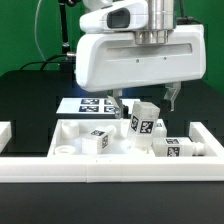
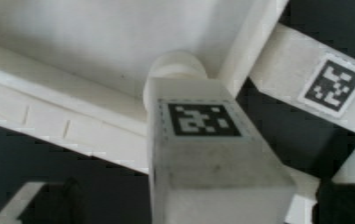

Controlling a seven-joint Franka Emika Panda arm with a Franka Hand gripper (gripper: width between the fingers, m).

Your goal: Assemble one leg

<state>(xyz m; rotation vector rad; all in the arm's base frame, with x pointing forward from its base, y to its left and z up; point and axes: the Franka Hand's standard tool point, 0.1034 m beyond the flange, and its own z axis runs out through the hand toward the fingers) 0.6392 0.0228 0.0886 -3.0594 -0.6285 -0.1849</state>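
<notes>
Currently, 1 leg (image 1: 143,123) is leaning tilted on the white panel (image 1: 72,131), lying directly beneath the gripper (image 1: 146,103), whose jaws are standing wide on either side, not gripping it.

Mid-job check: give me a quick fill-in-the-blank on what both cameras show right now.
The gripper hangs with its jaws ___. The leg beneath it sits ___ rather than upright. The wrist view shows ___ square tags. The table surface is coloured ___.
Missing words: open; tilted; two; black.
</notes>
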